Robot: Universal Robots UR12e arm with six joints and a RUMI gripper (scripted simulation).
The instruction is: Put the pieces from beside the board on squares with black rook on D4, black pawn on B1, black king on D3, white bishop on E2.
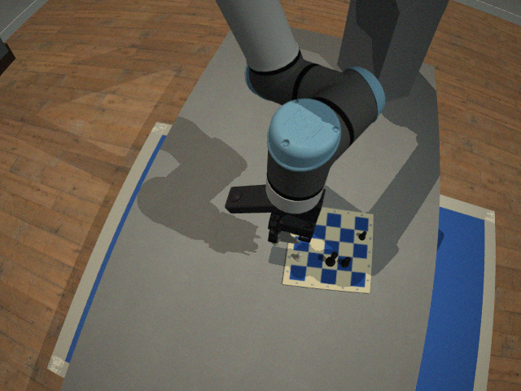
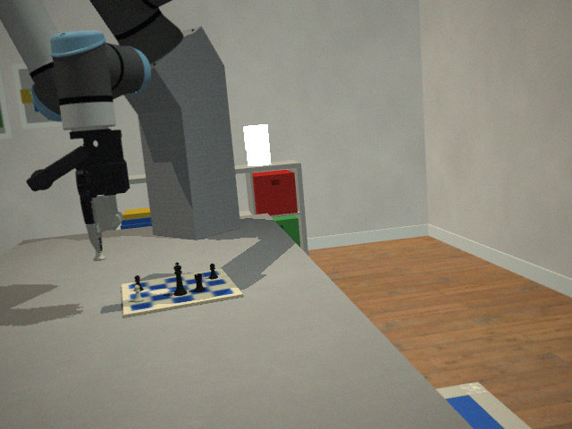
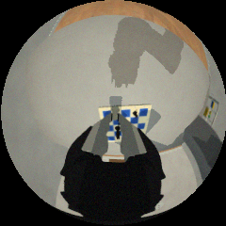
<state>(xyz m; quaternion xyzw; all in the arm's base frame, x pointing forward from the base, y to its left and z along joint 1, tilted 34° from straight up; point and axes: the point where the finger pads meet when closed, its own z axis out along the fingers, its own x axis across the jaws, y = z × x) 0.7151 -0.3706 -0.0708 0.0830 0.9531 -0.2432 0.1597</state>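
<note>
My gripper (image 1: 273, 238) (image 2: 97, 251) (image 3: 115, 113) is shut on a small pale piece, the white bishop (image 2: 98, 255), and holds it above the table just off the left edge of the chessboard (image 1: 326, 288) (image 2: 184, 305) (image 3: 147, 118). On the board stand a black king (image 1: 330, 258) (image 2: 179, 280), a black rook (image 1: 344, 261) (image 2: 198, 282), a black pawn (image 1: 361, 235) (image 2: 212, 271) towards the far side, another black pawn (image 2: 137, 280), and a small white piece (image 1: 295, 257) (image 2: 137, 293) near the left edge. All of them are upright.
The arm's grey pedestal (image 2: 189, 152) stands behind the board. A shelf with a red box (image 2: 274, 191) and a green box (image 2: 290, 228) is beyond the table's far edge. The table's right edge (image 2: 369, 323) drops to the wooden floor.
</note>
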